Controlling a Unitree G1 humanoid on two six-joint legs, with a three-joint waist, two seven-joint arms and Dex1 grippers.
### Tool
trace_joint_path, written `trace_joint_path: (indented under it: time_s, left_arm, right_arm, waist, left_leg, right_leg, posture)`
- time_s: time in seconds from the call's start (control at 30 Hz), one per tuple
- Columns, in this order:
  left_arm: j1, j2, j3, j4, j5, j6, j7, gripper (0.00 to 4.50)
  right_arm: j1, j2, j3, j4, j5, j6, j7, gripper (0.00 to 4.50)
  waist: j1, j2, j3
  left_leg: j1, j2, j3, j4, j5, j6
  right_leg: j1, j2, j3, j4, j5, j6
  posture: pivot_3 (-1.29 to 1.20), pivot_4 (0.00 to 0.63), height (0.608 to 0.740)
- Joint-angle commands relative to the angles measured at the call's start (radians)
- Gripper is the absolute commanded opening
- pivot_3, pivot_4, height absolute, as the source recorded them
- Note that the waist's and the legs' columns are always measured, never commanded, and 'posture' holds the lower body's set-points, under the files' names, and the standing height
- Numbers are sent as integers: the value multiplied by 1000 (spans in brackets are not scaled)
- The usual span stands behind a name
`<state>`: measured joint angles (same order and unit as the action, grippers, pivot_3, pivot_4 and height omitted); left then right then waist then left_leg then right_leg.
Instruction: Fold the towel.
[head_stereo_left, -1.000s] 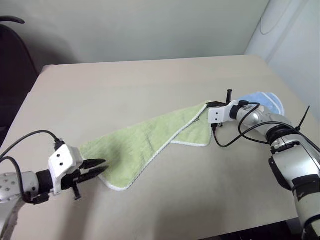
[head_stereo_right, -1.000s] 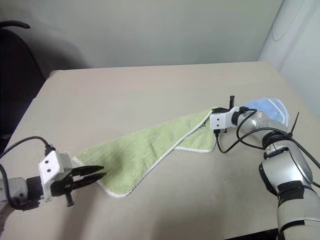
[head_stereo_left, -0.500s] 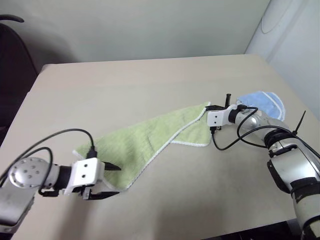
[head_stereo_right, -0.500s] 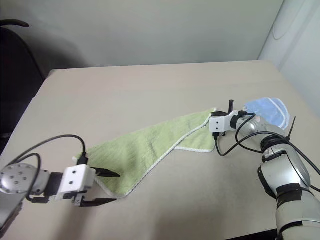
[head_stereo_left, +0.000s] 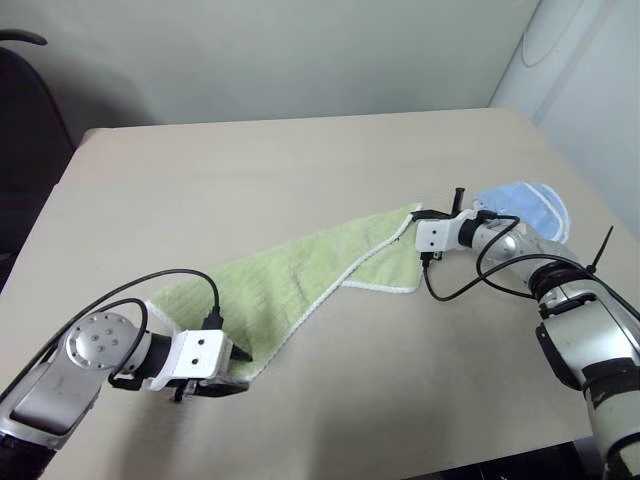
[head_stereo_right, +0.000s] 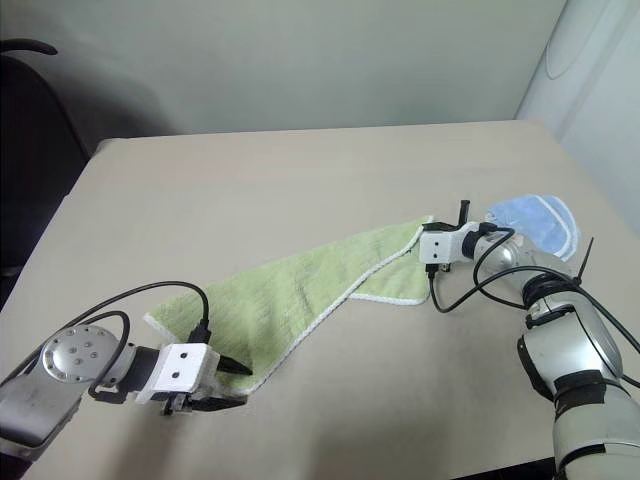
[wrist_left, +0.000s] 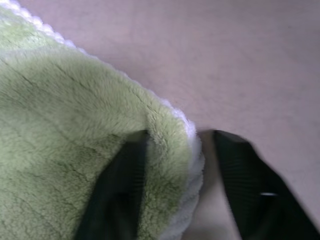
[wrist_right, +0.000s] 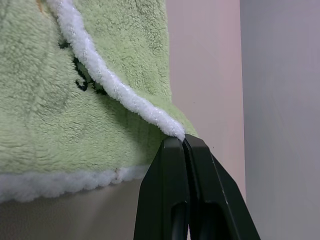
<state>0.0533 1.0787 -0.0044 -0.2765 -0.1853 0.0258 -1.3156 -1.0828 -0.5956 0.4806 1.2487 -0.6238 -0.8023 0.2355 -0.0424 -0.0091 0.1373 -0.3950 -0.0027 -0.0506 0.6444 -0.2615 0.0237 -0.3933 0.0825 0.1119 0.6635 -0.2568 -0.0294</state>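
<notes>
My right claw pinches the soft, limp towel at its corner; my left claw, parted, straddles the opposite corner.

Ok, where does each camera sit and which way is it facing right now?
Left and right eye views: on the head, looking forward and down at the table; both arms show.
Left wrist view: along the left gripper, fingers straddling the towel corner.
Right wrist view: along the right gripper, shut on the towel's edging.
Shared: the towel shows in all four.
</notes>
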Motion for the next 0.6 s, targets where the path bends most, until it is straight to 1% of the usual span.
trace_joint_path:
  time_s: [0.03, 0.1, 0.13, 0.27, 0.4, 0.53, 0.6]
  left_arm:
    - [11, -14, 23, -2, -32, 3, 11, 861]
    - [16, -12, 35, -4, -41, 7, 15, 167]
    - [19, -10, 38, -5, -44, 7, 17, 30]
    - [41, -40, 120, -20, -108, 31, 56, 30]
    - [-87, -115, 305, -15, -312, 239, 207, 30]
    - [-190, -140, 427, 31, -416, 349, 296, 30]
    - [-227, -147, 449, 50, -432, 373, 326, 30]
  right_arm:
    - [-1, -14, -29, -27, 29, -12, 11, 0]
    - [1, -11, -28, -29, 30, -12, 12, 0]
    - [1, -10, -28, -30, 30, -13, 13, 0]
    - [-3, -9, -39, -28, 50, -10, 30, 0]
    - [-22, -31, -123, -18, 154, 29, 112, 0]
    - [-38, -51, -180, -23, 211, 57, 180, 0]
    - [-46, -56, -196, -27, 221, 68, 195, 0]
  waist:
    - [0, 0, 0]
    - [0, 0, 0]
    - [0, 0, 0]
    - [-1, 0, 0]
    - [4, 0, 0]
    - [4, 0, 0]
    - [2, 0, 0]
  left_leg:
    - [0, 0, 0, 0, 0, 0]
    - [0, 0, 0, 0, 0, 0]
    - [0, 0, 0, 0, 0, 0]
    - [0, 0, 0, 0, 0, 0]
    - [0, 0, 0, 0, 1, 0]
    - [0, 0, 0, 1, 2, -2]
    - [0, 0, 0, 1, 7, -10]
  right_leg:
    - [0, 0, 0, 0, 0, 0]
    - [0, 0, 0, 0, 0, 0]
    - [0, 0, 0, 0, 0, 0]
    - [0, 0, 0, 0, 0, 0]
    - [0, 0, 0, 0, 0, 0]
    - [1, 0, 0, 0, 0, 0]
    - [1, 0, 0, 0, 0, 0]
  posture:
    - [0, 150, 740]
    - [0, 150, 740]
    - [0, 150, 740]
    - [0, 150, 740]
    - [0, 150, 740]
    - [0, 150, 740]
    - [0, 150, 740]
